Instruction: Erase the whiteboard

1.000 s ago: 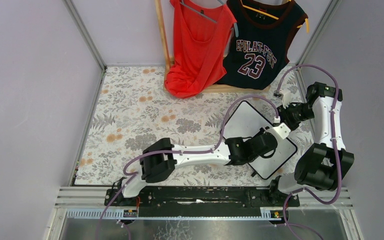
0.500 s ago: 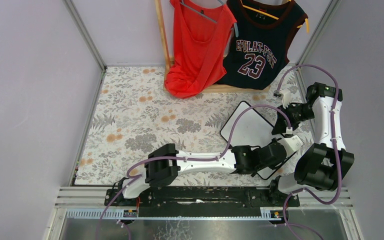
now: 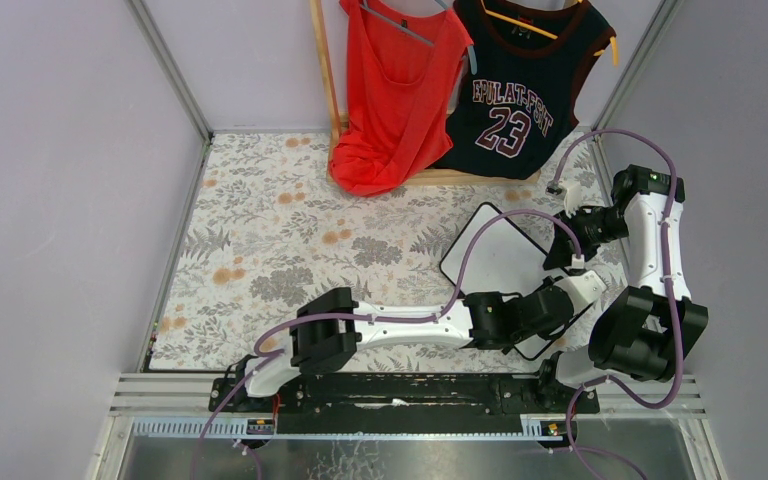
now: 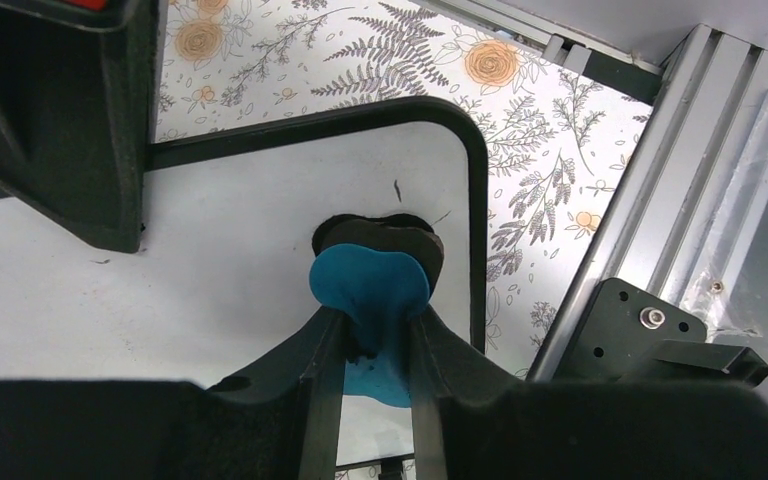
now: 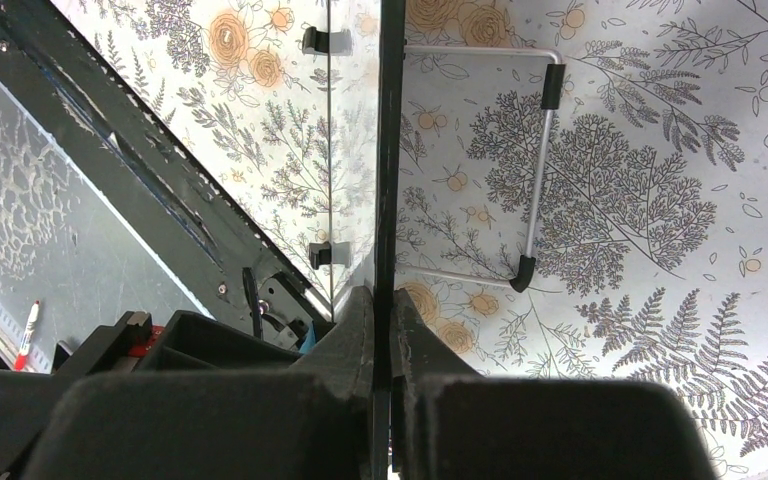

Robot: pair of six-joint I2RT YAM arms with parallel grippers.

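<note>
The whiteboard (image 3: pixel 500 260) stands tilted on the floral cloth at the right, white with a thin black frame. My right gripper (image 3: pixel 563 252) is shut on its far right edge; in the right wrist view the jaws (image 5: pixel 382 300) pinch the black frame (image 5: pixel 390 150) edge-on. My left gripper (image 3: pixel 572 298) is shut on a blue eraser (image 4: pixel 370 285) with a black felt pad, pressed against the board's face (image 4: pixel 240 250) close to a rounded corner. The board face near the eraser shows only tiny marks and no red writing.
A wire stand foot (image 5: pixel 538 165) shows behind the board. The aluminium rail (image 4: pixel 650 200) and a black base plate (image 4: pixel 650 320) lie just past the board's corner. A red top (image 3: pixel 395 90) and a dark "23" jersey (image 3: pixel 520 90) hang on a wooden rack at the back.
The left gripper slid the eraser across the board toward its near right corner, then held still. The board shifted slightly in the right gripper's hold.
</note>
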